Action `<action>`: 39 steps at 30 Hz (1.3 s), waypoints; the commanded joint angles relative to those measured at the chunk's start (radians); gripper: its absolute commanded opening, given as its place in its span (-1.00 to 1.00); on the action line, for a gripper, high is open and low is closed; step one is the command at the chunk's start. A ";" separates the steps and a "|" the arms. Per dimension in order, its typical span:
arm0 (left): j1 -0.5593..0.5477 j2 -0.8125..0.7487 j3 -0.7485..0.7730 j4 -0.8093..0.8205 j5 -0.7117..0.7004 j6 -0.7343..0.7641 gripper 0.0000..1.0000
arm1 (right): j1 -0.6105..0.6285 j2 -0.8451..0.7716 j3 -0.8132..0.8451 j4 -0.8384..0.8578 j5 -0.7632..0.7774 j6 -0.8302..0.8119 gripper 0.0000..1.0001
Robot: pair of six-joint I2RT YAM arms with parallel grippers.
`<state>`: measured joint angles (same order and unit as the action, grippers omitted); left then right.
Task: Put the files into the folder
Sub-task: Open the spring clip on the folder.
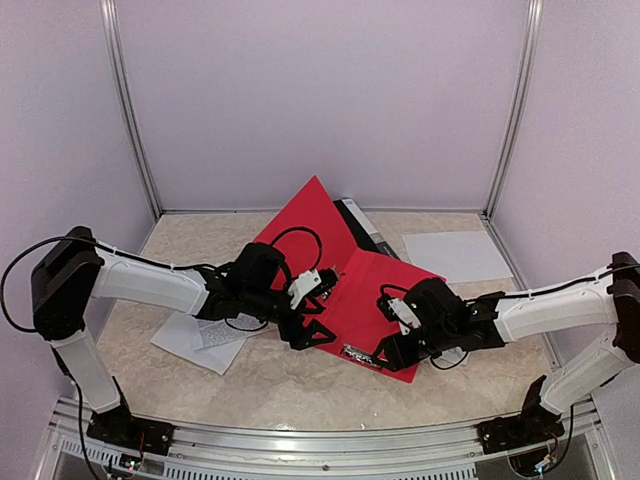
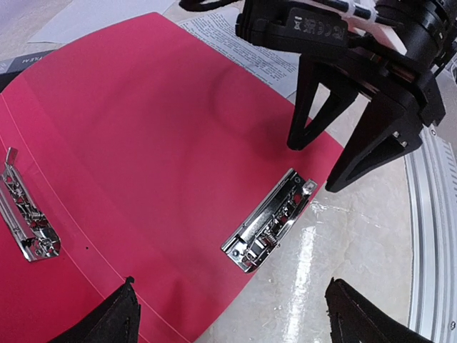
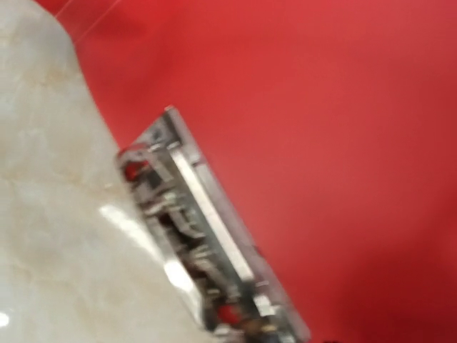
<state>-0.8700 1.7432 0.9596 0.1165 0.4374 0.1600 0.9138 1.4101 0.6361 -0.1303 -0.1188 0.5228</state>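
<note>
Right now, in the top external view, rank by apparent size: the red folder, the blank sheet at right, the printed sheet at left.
1. red folder
2. blank sheet
3. printed sheet, but it is partly covered, so second and third are unsure.

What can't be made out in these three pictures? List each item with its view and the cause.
Printed sheet, top view: partly under the left arm; text too small to read.
Dark object, top view: mostly covered by the red folder.
Metal clip, right wrist view: blurred, lower end cut off by the edge.
Right gripper: fingers outside its own wrist view; the left wrist and top views show them.
</note>
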 commanded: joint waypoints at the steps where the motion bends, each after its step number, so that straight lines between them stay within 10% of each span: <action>1: 0.010 0.034 -0.005 0.030 0.007 0.030 0.74 | 0.074 0.025 -0.016 0.067 0.048 0.161 0.01; 39: 0.009 0.047 -0.038 0.061 -0.041 0.075 0.74 | 0.121 0.076 -0.043 0.087 0.127 0.289 -0.65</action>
<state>-0.8688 1.7718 0.9318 0.1684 0.4080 0.2188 1.0210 1.4677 0.5968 -0.0544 -0.0025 0.8074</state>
